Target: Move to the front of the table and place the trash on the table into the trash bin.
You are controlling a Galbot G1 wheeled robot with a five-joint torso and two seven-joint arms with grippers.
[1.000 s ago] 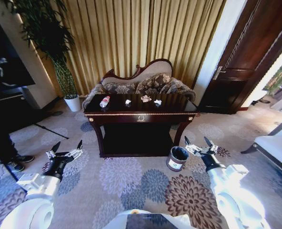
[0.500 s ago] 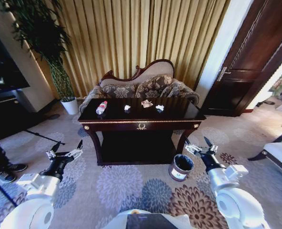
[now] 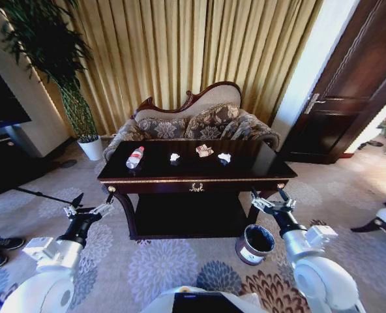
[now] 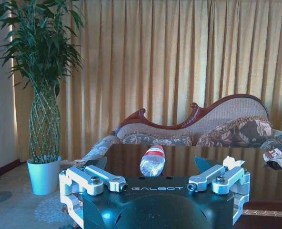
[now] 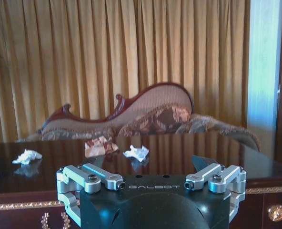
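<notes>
The bottle (image 3: 135, 157) and paper bits (image 3: 175, 157) lie on the table (image 3: 199, 180), both grippers (image 3: 89, 203) (image 3: 271, 199) spread wide; the right arm could knock the bin (image 3: 254, 244) just beside it

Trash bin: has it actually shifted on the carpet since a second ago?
No. The trash bin sits by the table's right front leg in every frame, same gap. Its drift in the head view matches the whole scene: the camera moved closer.
</notes>
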